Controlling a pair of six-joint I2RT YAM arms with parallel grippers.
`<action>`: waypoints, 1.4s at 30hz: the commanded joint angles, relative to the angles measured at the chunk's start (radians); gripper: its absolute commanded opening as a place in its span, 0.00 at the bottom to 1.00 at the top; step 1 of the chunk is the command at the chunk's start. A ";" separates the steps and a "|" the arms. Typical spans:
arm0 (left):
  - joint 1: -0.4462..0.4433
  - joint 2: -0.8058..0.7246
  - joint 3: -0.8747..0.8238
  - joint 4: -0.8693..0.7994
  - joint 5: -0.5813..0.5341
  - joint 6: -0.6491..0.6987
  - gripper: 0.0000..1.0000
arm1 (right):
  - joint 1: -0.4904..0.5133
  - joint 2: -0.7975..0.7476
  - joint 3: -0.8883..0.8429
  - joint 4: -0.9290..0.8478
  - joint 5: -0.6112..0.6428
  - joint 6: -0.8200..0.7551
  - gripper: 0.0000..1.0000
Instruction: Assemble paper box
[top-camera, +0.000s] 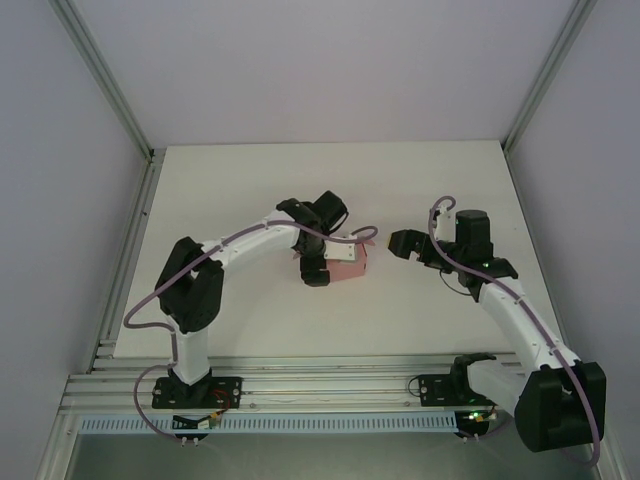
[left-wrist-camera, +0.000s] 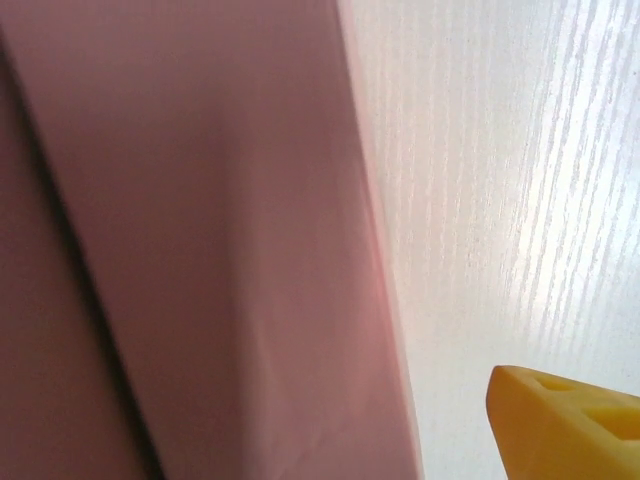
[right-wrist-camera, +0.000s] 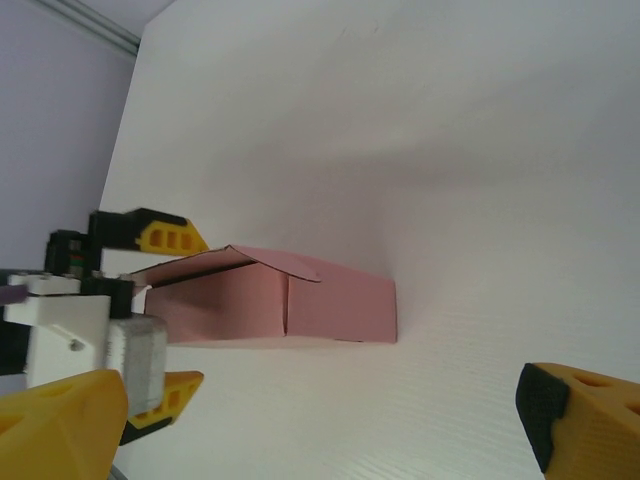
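Paper box (top-camera: 347, 262) is sitting about mid-tabletop (top-camera: 250, 190) right now, looking mostly folded into a small box, with one thin flap (right-wrist-camera: 235, 258) sticking up on top. Anyone else trying to work out which arm is making the next fold? — poster A

Left hand (top-camera: 315, 262) is the one sitting right on it. It's straddling the box's left end with its fingers spread. In its own wrist view a strip of bare tabletop is showing between the yellow fingertip (left-wrist-camera: 565, 420) and the pink wall, so I'm not calling that a pinch. — poster B

And the right hand (top-camera: 400, 243)? — poster A

It's hanging off to the box's right with bare tabletop between them, fingers (right-wrist-camera: 65, 425) gaping wide and carrying nothing. From its wrist view the box is lying ahead and a bit left, stretching crossways to the fingers. In the top view the long axis seems to be running left-right, but the left hand is covering one end, so I'm hedging. My guess is left is steadying, and right is needing to travel left to reach that loose flap. — poster B
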 joint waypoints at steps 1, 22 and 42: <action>-0.004 -0.079 -0.025 0.063 -0.010 0.004 0.91 | 0.015 -0.004 0.051 -0.043 -0.021 -0.087 1.00; 0.011 -0.411 -0.227 0.168 -0.366 -0.857 0.91 | 0.269 0.464 0.560 -0.483 0.269 -0.805 0.66; 0.011 -0.343 -0.262 0.145 -0.260 -0.783 0.48 | 0.276 0.559 0.580 -0.431 0.175 -0.824 0.26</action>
